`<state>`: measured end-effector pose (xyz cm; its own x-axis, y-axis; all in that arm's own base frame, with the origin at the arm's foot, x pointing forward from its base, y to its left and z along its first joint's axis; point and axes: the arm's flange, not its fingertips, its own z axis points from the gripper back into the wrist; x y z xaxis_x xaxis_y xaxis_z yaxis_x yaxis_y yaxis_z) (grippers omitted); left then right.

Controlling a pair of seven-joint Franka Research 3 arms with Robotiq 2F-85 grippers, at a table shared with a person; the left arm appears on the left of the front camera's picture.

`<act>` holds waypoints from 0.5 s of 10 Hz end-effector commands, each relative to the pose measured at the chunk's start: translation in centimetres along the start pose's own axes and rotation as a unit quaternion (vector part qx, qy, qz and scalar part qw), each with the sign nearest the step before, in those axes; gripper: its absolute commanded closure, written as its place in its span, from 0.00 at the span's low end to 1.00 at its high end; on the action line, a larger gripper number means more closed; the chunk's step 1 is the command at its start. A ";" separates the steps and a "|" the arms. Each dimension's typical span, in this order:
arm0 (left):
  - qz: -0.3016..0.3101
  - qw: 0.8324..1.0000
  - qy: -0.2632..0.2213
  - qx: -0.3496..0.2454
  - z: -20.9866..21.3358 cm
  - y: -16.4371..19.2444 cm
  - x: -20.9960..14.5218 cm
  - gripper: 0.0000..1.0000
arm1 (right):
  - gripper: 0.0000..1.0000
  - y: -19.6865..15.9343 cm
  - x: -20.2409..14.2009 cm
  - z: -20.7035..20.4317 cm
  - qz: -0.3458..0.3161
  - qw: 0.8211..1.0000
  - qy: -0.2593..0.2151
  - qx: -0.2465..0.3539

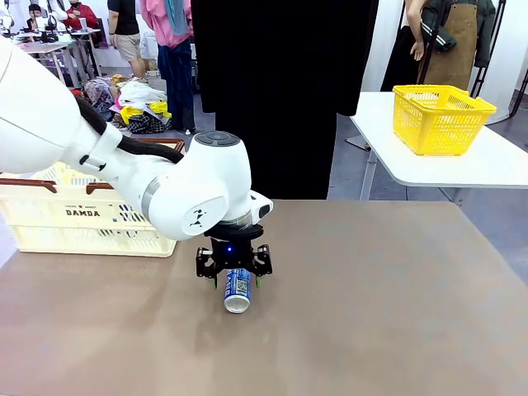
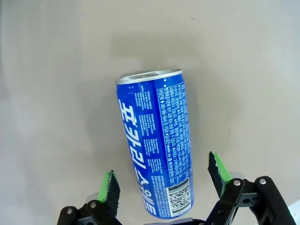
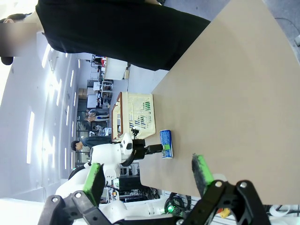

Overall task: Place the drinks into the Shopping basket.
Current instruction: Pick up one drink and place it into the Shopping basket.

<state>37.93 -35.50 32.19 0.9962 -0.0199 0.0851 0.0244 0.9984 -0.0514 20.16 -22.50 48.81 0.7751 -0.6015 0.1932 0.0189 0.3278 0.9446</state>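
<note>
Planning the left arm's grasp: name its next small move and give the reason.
Probably close the fingers. The left gripper is open and straddles the blue can, which lies on its side on the table, green pads on either side, not yet touching.
</note>
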 end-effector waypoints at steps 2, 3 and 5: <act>0.003 1.000 -0.001 0.024 -0.6 -1.3 0.6 0.00 | 0.00 0.2 0.3 0.0 0.013 1.000 -0.006 0.016; 0.007 1.000 -0.002 0.026 -0.7 -1.3 0.8 0.12 | 0.00 0.2 0.3 0.0 0.013 1.000 -0.006 0.016; 0.006 0.999 -0.007 0.035 -0.8 -1.3 1.0 1.00 | 0.00 0.2 0.3 0.0 0.013 1.000 -0.006 0.016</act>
<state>38.69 -36.17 31.61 0.9961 -0.0349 0.0810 0.0369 0.9990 -0.0235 20.16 -22.50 48.81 0.7751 -0.6015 0.1933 0.0189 0.3278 0.9445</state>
